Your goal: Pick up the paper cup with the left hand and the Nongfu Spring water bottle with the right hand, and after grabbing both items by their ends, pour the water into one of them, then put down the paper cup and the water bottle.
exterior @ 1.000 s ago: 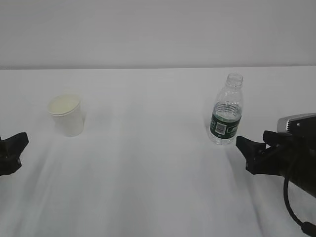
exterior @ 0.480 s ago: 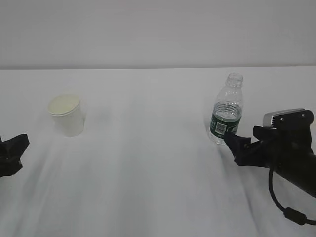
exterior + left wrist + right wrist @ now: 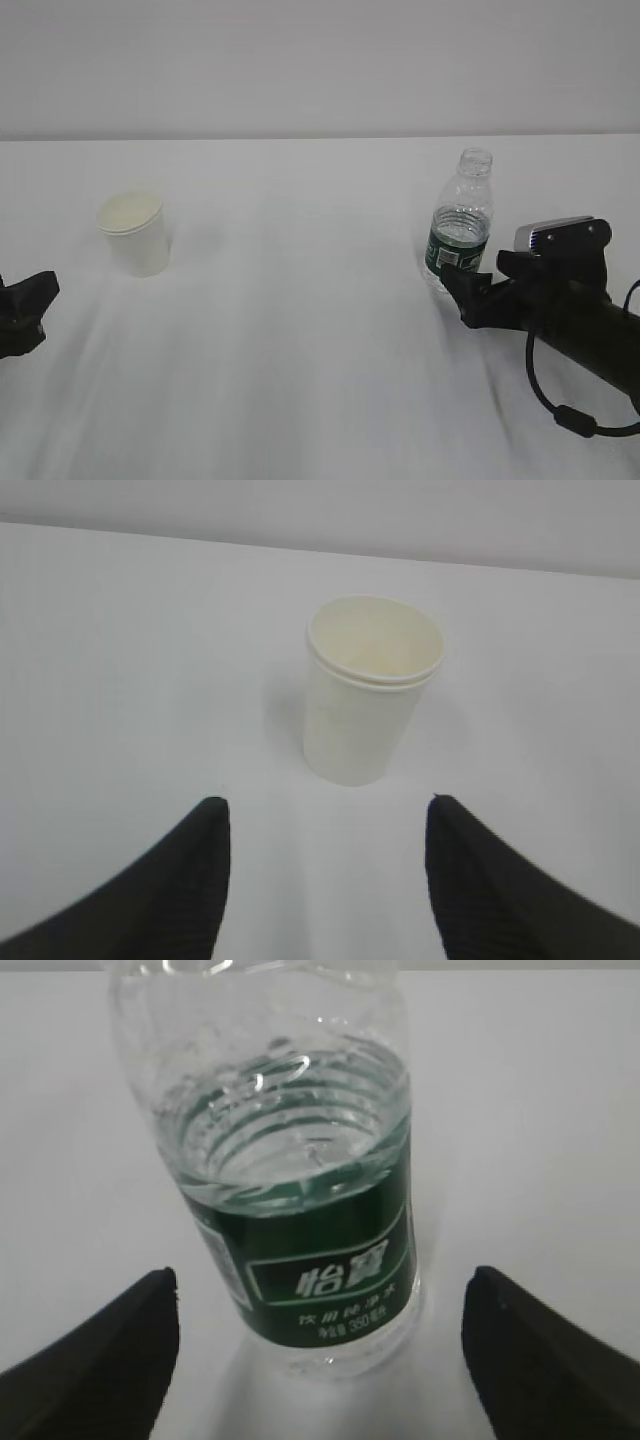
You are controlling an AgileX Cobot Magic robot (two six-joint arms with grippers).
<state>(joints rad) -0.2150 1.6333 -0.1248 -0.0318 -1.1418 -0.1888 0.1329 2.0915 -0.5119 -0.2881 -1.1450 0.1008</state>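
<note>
Fingers (image 3: 90,1355) of the right gripper (image 3: 462,290) stood spread wide, flanking the one water bottle (image 3: 458,226) without touching it. It stood upright on the white counter (image 3: 300,330), open mouth up: clear, ribbed, dark green label, water (image 3: 290,1140) reaching just above the label. Left gripper (image 3: 320,870) fingers were parted too, the single white paper cup (image 3: 368,685) upright just ahead, cream inside, rim up.

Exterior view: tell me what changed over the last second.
The right gripper slid in from the right edge toward the water bottle; its fingertips now overlap the bottle's base in the exterior view, with the jaws wide apart on either side and nothing gripped. The bottle, the paper cup and the left gripper stayed put.
</note>
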